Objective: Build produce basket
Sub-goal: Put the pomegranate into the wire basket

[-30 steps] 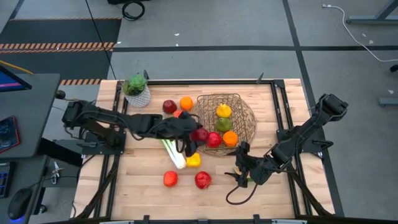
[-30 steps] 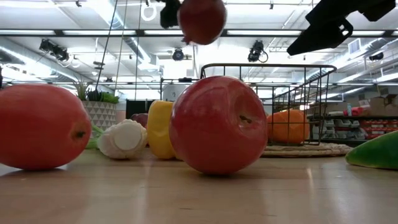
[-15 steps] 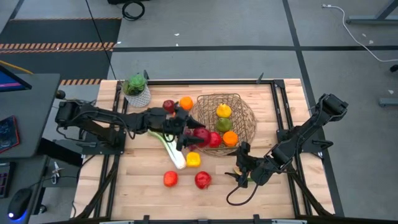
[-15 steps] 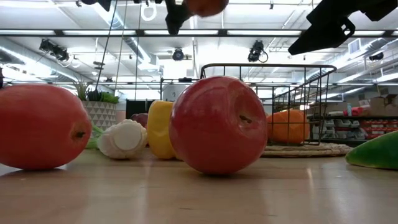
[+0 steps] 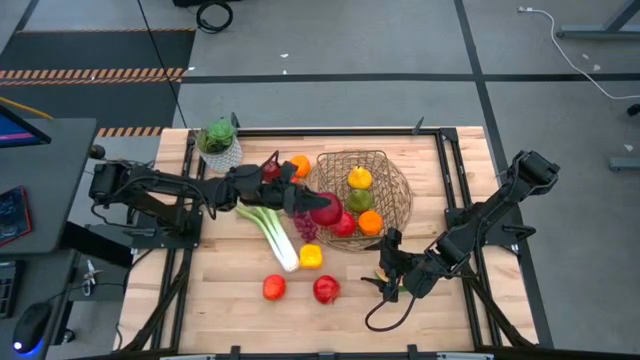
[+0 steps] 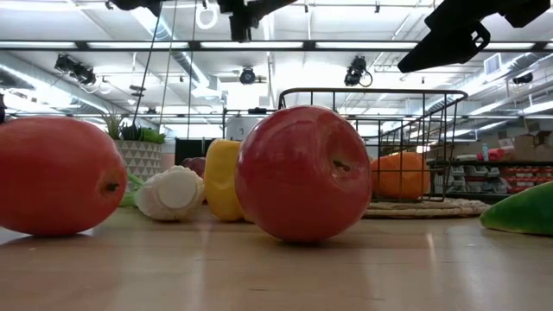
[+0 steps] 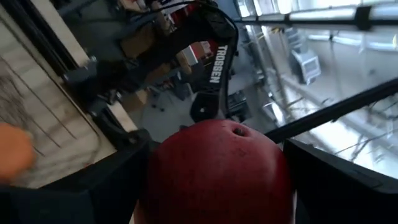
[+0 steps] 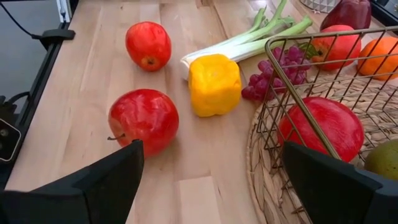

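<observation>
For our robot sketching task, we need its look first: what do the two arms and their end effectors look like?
Both arms are black, built of slim jointed links. The left arm ends in a left end effector with two flat dark fingers. A link seen from the left wrist bears white "TROSSEN" lettering. The right arm carries a matching right end effector, trailing a looping black cable.
</observation>
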Motion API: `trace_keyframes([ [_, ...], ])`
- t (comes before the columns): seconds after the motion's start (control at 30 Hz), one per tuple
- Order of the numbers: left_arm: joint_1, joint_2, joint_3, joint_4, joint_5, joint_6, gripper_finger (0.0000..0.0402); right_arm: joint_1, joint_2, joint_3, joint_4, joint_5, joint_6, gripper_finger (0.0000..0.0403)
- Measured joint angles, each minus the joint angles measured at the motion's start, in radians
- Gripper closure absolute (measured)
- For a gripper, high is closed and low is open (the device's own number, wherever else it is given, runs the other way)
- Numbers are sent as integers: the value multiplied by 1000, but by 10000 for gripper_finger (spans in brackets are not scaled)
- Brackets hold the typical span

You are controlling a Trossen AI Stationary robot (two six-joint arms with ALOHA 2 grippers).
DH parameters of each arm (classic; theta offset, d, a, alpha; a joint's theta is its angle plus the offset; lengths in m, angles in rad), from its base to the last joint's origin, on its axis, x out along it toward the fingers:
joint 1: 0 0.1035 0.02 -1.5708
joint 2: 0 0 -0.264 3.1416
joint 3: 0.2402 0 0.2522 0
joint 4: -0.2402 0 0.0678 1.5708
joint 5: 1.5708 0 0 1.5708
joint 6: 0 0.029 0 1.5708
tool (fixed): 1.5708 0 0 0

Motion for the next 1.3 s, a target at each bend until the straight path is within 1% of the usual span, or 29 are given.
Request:
trace_keyframes([
  [0.13,-6,0,0,16,0,-141,33,0,0,0,0,0,0,19],
  [0.33,-7,0,0,14,1,-284,33,0,0,0,2,0,11,19],
  [0.5,-13,0,0,19,0,-541,33,0,0,0,6,0,26,19],
  [0.6,-18,0,0,19,0,-636,33,0,0,0,15,0,26,19],
  [0.83,-17,0,0,18,1,-1007,33,0,0,0,23,-1,23,19],
  [0.93,-12,0,0,19,5,-1114,33,0,0,0,22,-1,17,19],
  [1.07,10,0,0,19,6,-1183,33,0,0,0,22,-2,10,19],
  [1.3,58,0,0,27,-2,-1128,33,0,0,0,22,-4,-4,19],
])
